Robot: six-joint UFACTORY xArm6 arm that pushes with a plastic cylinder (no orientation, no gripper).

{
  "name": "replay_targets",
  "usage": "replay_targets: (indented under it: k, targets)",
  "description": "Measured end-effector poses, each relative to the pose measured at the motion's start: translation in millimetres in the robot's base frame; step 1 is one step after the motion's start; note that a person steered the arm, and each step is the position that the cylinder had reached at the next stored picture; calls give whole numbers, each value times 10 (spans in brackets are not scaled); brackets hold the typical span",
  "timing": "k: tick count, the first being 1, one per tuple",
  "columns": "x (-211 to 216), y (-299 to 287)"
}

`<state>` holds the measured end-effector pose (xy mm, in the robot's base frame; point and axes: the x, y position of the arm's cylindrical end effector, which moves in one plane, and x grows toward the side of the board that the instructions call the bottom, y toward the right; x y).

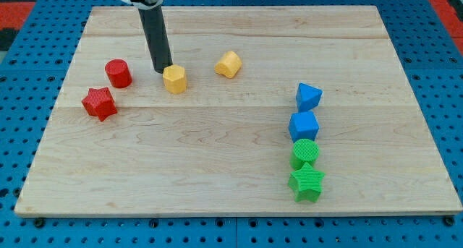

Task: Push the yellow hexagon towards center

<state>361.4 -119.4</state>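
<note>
A yellow hexagon (174,79) lies on the wooden board (231,176), left of the board's middle and towards the view's top. My tip (162,70) stands right at the hexagon's upper left side, touching it or nearly so. A second yellow block (228,63), its shape unclear, lies a little to the right of the hexagon and slightly higher in the view.
A red cylinder (118,73) and a red star (99,103) lie left of my tip. On the right, top to bottom, stand a blue angular block (309,97), a blue cube (304,125), a green cylinder (304,152) and a green star (306,181).
</note>
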Motion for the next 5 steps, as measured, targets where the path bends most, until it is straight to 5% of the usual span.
replay_targets:
  k: [5]
  targets:
    - [842, 560]
